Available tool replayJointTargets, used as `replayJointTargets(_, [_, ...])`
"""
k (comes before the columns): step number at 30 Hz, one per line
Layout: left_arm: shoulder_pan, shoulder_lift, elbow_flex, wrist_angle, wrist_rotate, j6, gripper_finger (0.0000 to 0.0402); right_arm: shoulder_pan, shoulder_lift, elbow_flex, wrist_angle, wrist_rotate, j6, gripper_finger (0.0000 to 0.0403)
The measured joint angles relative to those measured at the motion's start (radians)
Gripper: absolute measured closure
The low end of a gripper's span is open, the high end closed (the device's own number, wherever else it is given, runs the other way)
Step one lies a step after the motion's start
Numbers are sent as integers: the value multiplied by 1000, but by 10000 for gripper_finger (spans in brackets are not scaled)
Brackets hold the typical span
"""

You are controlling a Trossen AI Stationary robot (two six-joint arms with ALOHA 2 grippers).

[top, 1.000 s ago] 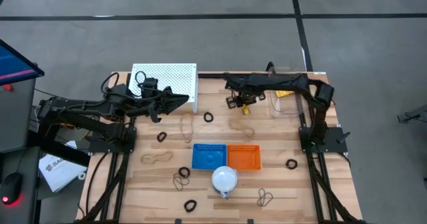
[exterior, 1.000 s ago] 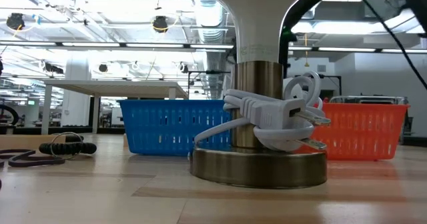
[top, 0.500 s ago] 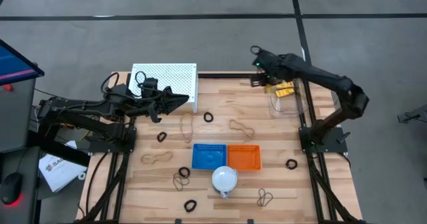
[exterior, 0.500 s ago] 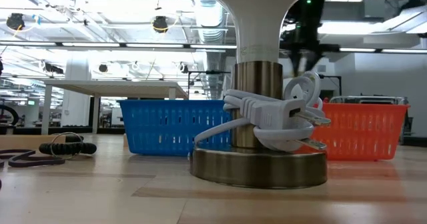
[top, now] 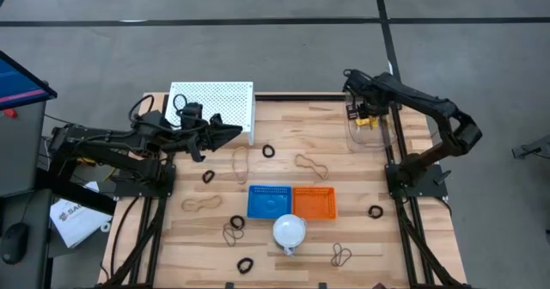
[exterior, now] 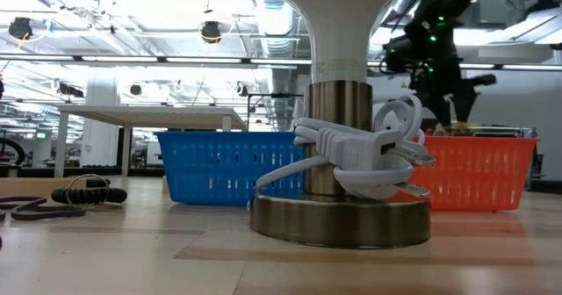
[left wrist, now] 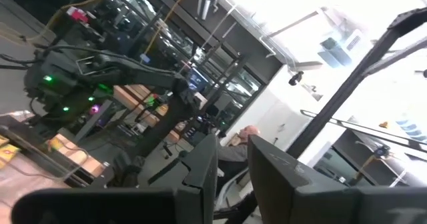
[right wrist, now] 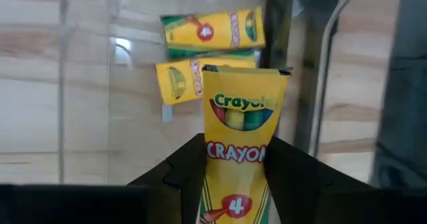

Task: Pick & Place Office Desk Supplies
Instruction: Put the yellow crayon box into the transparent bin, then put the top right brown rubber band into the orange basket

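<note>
The right arm reaches along the far right edge of the bench, its right pincer (top: 364, 117) pointing down over a clear container (top: 371, 132) and clamped on a yellow crayon box (right wrist: 238, 151). Two more crayon boxes (right wrist: 210, 49) lie inside the container. The left arm stretches over the far left part, its left pincer (top: 232, 132) beside the white perforated rack (top: 215, 100); whether its fingers stand apart I cannot tell. Rubber bands (top: 311, 164) and black rings (top: 268, 150) lie scattered on the bench (top: 361, 237).

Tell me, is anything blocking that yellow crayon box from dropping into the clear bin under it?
Nothing visible does. The right gripper holds the crayon box between its fingers, directly over the clear bin at the table's far right corner. Two more crayon boxes already lie inside, with open space beside them.
</note>
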Motion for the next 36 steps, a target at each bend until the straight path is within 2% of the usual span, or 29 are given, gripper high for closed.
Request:
replayJointTargets(5, [-13, 0, 0, 0, -35, 0, 325, -26, -100, -93, 96, -75, -40, 224])
replayJointTargets(11, [-13, 0, 0, 1, -52, 0, 325, -34, -181, -103, 102, -88, -53, 158])
replayJointTargets(14, [-13, 0, 0, 0, -61, 0, 325, -13, -233, -104, 116, -140, -43, 139])
replayJointTargets(19, [-13, 0, 0, -34, -68, 0, 325, 100, -349, -104, 203, -219, -24, 135])
replayJointTargets(26, [-16, 0, 0, -82, -31, -6, 325, 326, -489, -103, 352, -231, 29, 135])
replayJointTargets(32, [-17, 0, 0, -89, 23, -8, 325, 464, -517, -103, 364, -209, 125, 135])
replayJointTargets(36, [-25, 0, 0, -90, 23, -8, 325, 568, -487, -103, 374, -268, 126, 135])
